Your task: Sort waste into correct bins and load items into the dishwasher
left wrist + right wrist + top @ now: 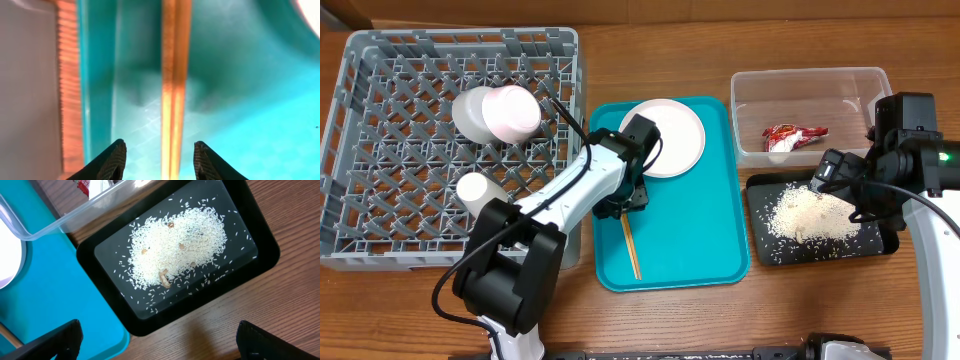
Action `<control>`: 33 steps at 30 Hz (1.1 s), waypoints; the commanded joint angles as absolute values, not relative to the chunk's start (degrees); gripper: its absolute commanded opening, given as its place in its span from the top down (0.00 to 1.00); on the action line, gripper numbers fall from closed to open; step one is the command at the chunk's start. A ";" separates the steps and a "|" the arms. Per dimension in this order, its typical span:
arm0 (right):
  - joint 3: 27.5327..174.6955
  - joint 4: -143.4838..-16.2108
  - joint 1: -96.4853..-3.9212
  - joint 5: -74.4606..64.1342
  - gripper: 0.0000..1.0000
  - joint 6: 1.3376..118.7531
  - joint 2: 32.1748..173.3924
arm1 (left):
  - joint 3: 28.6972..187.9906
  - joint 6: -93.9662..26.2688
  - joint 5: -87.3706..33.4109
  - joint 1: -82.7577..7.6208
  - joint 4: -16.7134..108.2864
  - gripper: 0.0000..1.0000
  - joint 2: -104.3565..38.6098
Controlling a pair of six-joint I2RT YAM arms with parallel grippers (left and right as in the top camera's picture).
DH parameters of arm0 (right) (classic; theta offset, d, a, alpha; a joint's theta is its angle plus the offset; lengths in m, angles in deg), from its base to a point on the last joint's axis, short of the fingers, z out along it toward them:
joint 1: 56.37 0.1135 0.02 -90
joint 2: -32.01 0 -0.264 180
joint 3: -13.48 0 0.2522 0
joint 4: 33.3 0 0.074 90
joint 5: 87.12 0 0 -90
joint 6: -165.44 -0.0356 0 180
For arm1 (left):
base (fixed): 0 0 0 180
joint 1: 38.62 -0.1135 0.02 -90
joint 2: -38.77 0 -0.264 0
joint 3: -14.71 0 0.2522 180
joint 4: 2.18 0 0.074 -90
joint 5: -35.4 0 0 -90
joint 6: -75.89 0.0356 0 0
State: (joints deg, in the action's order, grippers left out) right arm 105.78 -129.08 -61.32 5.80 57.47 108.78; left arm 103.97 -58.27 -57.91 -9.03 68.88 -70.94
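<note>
Wooden chopsticks (172,75) lie on the teal tray (240,115), between the fingertips of the left pincer (160,160), whose jaws stand partly open on either side, not gripping them. The right pincer (160,345) hangs wide open and empty over the black tray (107,275) holding the rice (175,245). The red-and-white wrapper (792,135) sits in the clear tub (810,80).

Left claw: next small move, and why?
Probably close the left claw on the chopsticks. In the wrist view they run straight between its fingers, with bare teal tray showing on both sides, so the claw straddles them but does not grip them yet. Its height above the tray is hard to judge.
</note>
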 commanded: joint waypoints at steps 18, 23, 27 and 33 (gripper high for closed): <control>106.28 -129.06 -61.60 5.75 0.00 57.62 108.56 | 100.28 -62.54 -60.11 -10.00 67.33 0.51 -70.63; 106.28 -129.21 -61.60 5.75 0.00 57.64 108.56 | 99.69 -62.51 -59.48 -9.54 65.47 0.50 -70.63; 106.28 -129.32 -61.60 5.75 0.00 57.64 108.56 | 98.95 -62.56 -59.48 -9.23 65.05 0.50 -70.63; 106.28 -129.32 -61.60 5.75 0.00 57.64 108.56 | 96.76 -62.58 -59.44 -9.23 63.61 0.51 -70.63</control>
State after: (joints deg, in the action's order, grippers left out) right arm 105.78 -129.39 -61.32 5.84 57.47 108.78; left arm 98.99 -61.79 -58.72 -9.73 63.96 -70.57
